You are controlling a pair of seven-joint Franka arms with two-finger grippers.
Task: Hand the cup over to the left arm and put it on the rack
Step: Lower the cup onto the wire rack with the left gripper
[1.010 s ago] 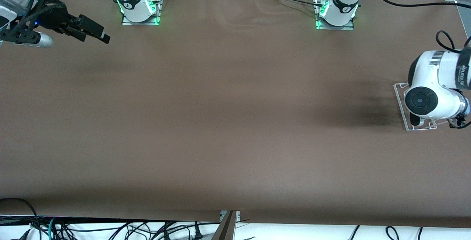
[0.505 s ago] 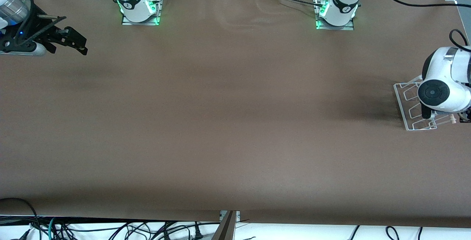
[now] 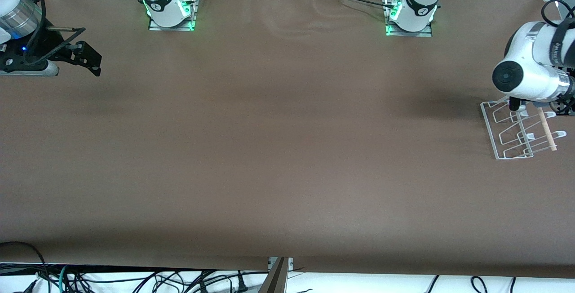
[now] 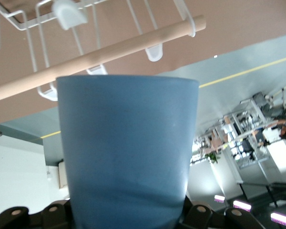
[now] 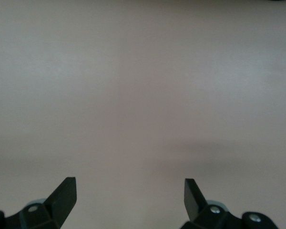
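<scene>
In the left wrist view, my left gripper (image 4: 128,215) is shut on the light-blue cup (image 4: 127,148), which fills the middle of that view. The white wire rack (image 4: 33,52) and its wooden dowel (image 4: 109,50) lie just past the cup's rim. In the front view the rack (image 3: 498,142) with its dowel (image 3: 547,129) sits at the left arm's end of the table. The left arm's wrist (image 3: 534,77) hangs over the rack's edge nearest the bases and hides the cup and gripper. My right gripper (image 3: 92,61) is open and empty over the right arm's end of the table; it also shows in the right wrist view (image 5: 129,191).
The brown table (image 3: 287,149) stretches between the two arms. The two arm bases (image 3: 170,7) (image 3: 409,14) stand along the edge farthest from the front camera. Cables hang below the table's near edge.
The left arm's wrist has moved off the rack toward the bases, uncovering the rack and dowel. The right gripper has drawn back toward the right arm's end of the table.
</scene>
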